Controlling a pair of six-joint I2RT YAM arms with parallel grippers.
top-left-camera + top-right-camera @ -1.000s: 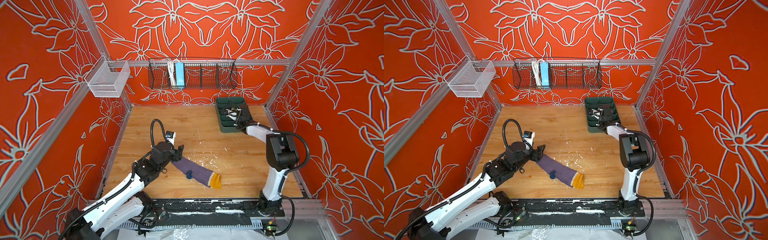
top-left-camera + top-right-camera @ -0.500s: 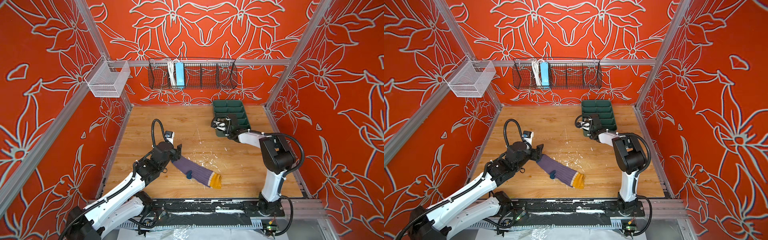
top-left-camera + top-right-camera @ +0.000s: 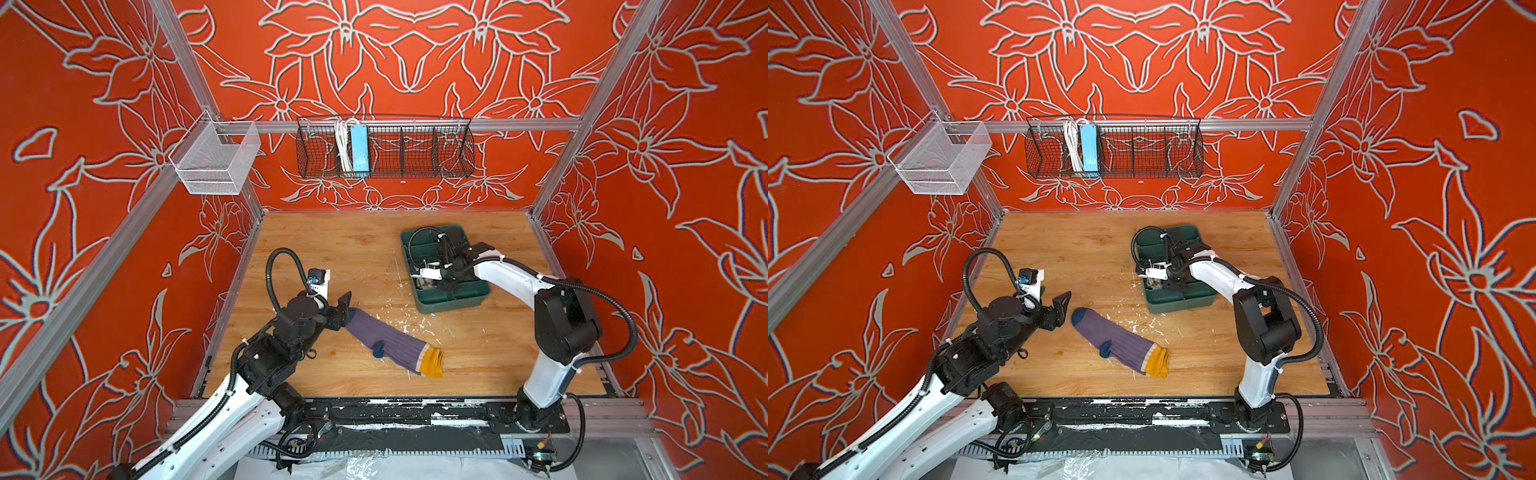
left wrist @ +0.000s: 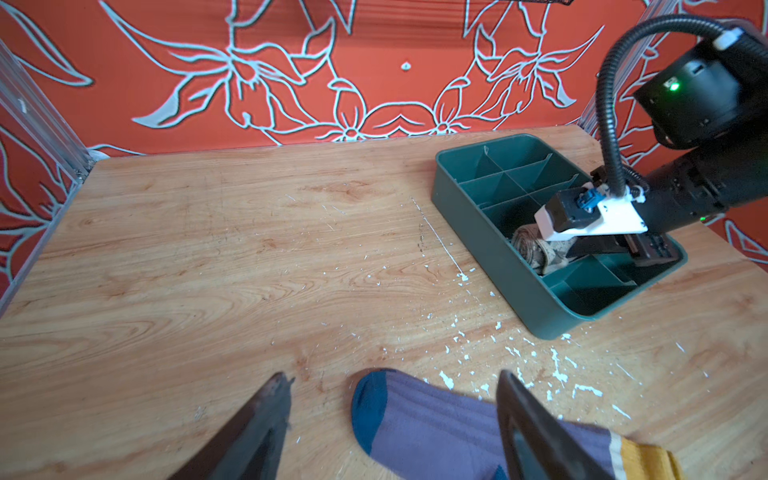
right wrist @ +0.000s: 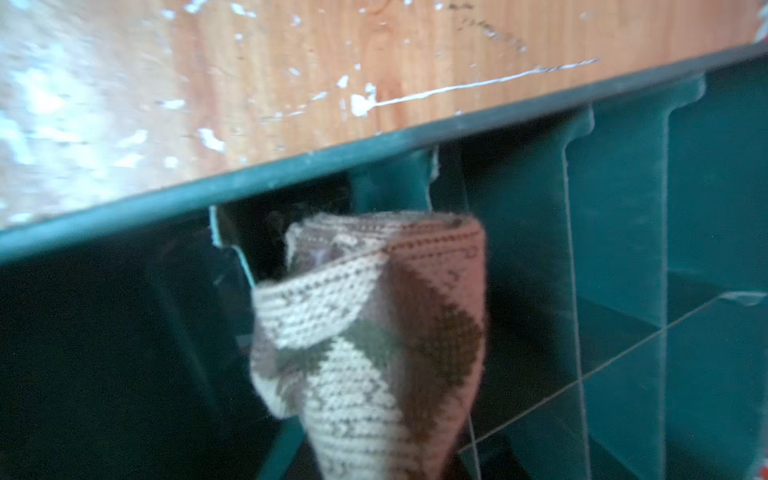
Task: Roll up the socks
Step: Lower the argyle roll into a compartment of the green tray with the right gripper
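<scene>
Beige sock (image 5: pixel 374 332): rolled, gripped by right hand (image 4: pixel 590 248), inside tray (image 4: pixel 540 307). Purple sock (image 3: pixel 1117 343): flat on surface (image 4: pixel 249 249) near tray, toe just beyond open left hand (image 4: pixel 392 378). Risk: roll may unwind on release.

- Both top views look down from high above the near edge toward the back wall; the wooden table (image 3: pixel 332 249) sits in the lower middle of the frame.
- The left wrist view skims low over the table toward the green tray (image 4: pixel 498 257), with the left gripper (image 4: pixel 395 378), jaws spread, at the frame's edge.
- The right wrist view is close up inside the tray, against the beige sock (image 5: pixel 374 332).
- All four share tray and table.
</scene>
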